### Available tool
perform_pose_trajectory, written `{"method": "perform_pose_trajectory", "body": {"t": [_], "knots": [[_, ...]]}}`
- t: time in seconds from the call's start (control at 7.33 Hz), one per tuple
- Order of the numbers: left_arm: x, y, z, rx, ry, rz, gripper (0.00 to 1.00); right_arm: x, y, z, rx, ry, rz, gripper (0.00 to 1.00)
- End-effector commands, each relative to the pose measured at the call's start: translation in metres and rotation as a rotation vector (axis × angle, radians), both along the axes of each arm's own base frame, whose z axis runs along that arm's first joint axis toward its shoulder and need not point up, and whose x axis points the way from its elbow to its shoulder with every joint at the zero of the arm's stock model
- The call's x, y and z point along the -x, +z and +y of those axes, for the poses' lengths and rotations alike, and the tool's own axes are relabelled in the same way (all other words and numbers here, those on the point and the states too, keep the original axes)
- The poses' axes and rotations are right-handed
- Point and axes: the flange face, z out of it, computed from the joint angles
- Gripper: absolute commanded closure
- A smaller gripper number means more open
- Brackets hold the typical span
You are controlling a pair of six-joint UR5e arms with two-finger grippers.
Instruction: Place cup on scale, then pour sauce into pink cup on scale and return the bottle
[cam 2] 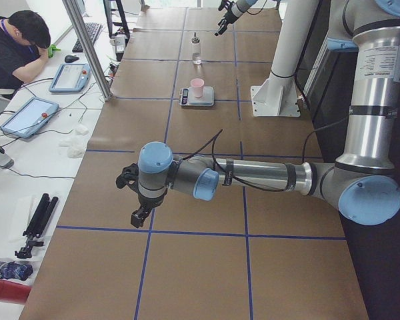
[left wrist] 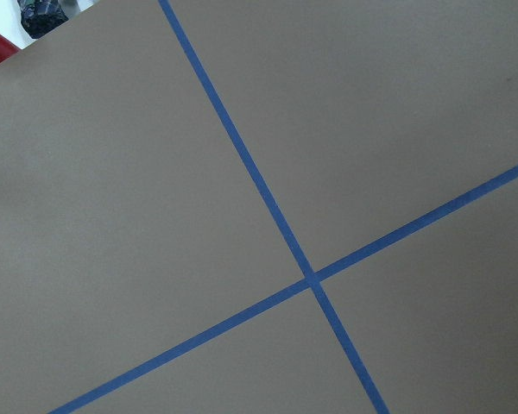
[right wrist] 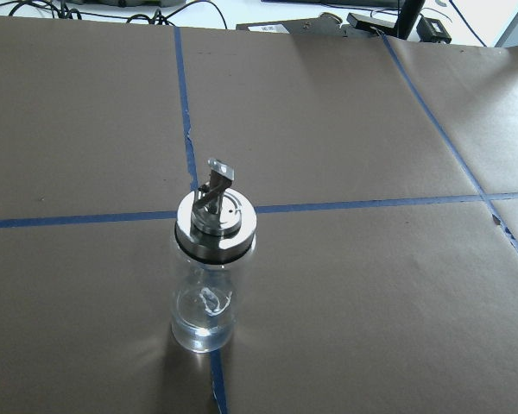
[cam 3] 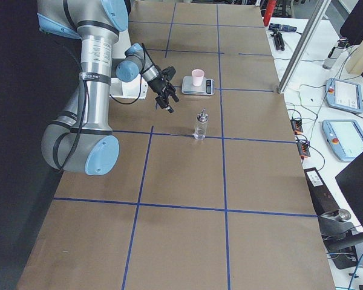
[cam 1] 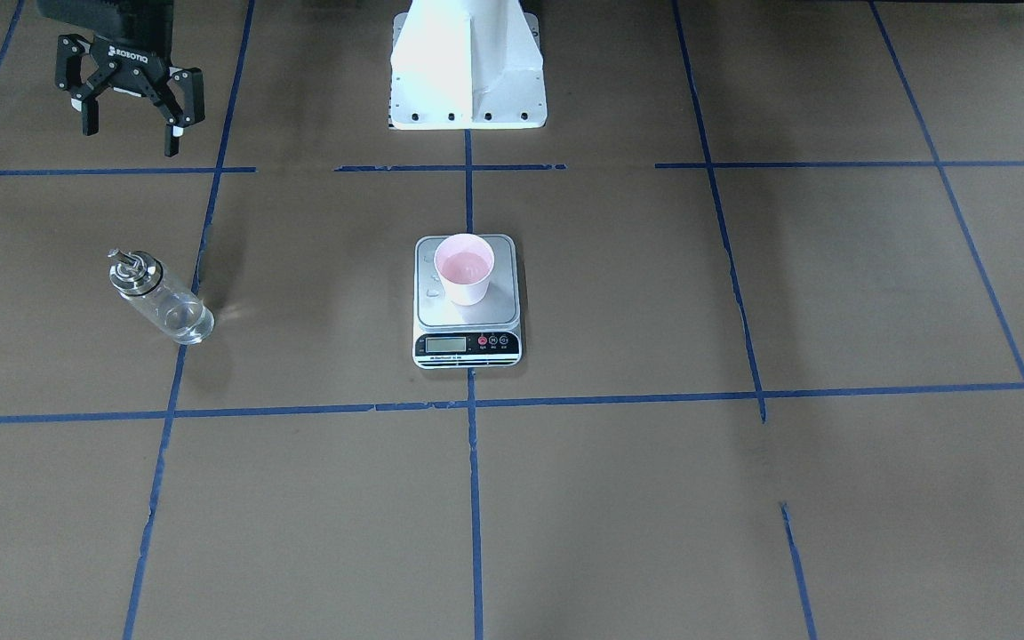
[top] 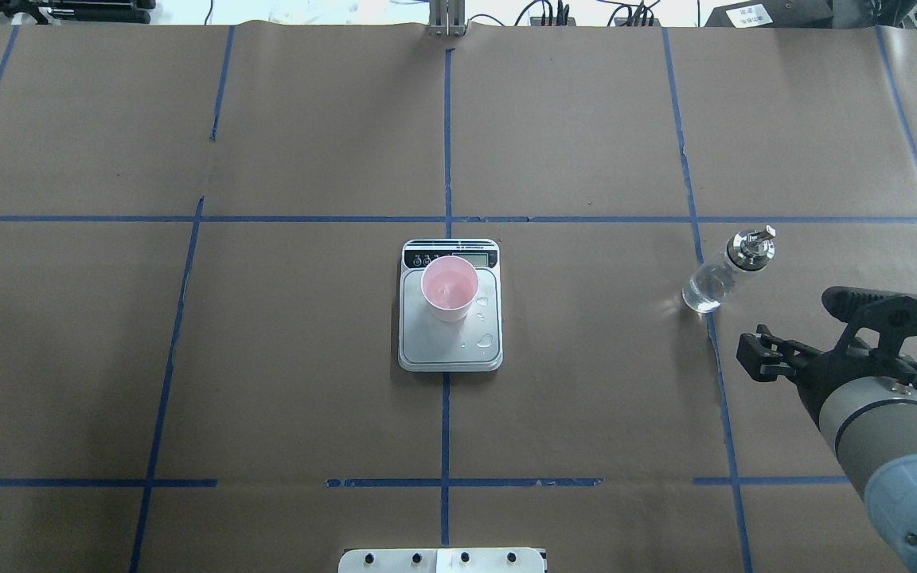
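Bottle (right wrist: 205,293) sits closest in my right wrist feed, upright on brown paper (right wrist: 354,285) and right on a blue tape line (right wrist: 186,129), its silver collar (right wrist: 216,226) towards me. I can barely separate the clear sauce (right wrist: 203,332) from the glass. None of that gripper's fingers enter the shot.

My left wrist feed gives me only paper and two crossing tape lines, besides a red item and a dark bundle in the top-left corner.

From the front camera, the right gripper (cam 1: 130,135) hangs at top left with fingers spread wide, holding nothing, well apart from the bottle. Its arm is cut off by the edge. Mid-table, the scale (cam 1: 499,311) carries the cup (cam 1: 468,289), upright on the platform. How full the cup is I cannot make out, and the display (cam 1: 445,344) is too small to read. A white base (cam 1: 468,71) is cropped at the top.

Overhead, droplets (top: 486,341) lie on the platform beside the cup, and I see the right gripper only from behind.

On the left side camera, the left gripper (cam 2: 139,217) hovers over bare paper, well apart from the scale. Spread or pressed together, I cannot tell. A person (cam 2: 13,50) sits at a side desk (cam 2: 27,153) with tablets (cam 2: 70,77).

On the right side camera, the bottle stands near the right gripper, apart from the scale.
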Motion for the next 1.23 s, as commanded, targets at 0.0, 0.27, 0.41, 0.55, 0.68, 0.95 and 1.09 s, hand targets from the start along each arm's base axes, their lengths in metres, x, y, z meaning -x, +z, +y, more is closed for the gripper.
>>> {"method": "perform_pose_trajectory", "body": {"t": [0.0,0.27,0.41,0.55,0.68,0.95,1.09], "knots": [[0.0,0.001,0.001,0.002,0.0,0.0,0.0,-0.01,-0.048,-0.031,0.036,-0.046,0.033,0.0],[0.0,-0.002,-0.001,-0.003,0.0,0.0,0.0,-0.044,-0.058,-0.082,0.033,-0.134,0.102,0.0],[0.0,-0.006,-0.001,-0.01,-0.001,0.001,0.0,-0.065,-0.06,-0.117,0.064,-0.17,0.116,0.0],[0.0,-0.006,-0.001,-0.011,0.0,0.002,0.0,-0.089,-0.056,-0.146,0.101,-0.213,0.122,0.0],[0.0,-0.011,-0.002,-0.02,-0.001,0.001,0.0,-0.11,-0.044,-0.176,0.12,-0.274,0.103,0.0],[0.0,-0.013,-0.002,-0.025,0.0,0.002,0.0,-0.174,0.015,-0.25,0.139,-0.447,-0.04,0.0],[0.0,-0.013,-0.002,-0.025,0.0,0.002,0.0,-0.221,0.058,-0.276,0.159,-0.553,-0.069,0.0]]}}
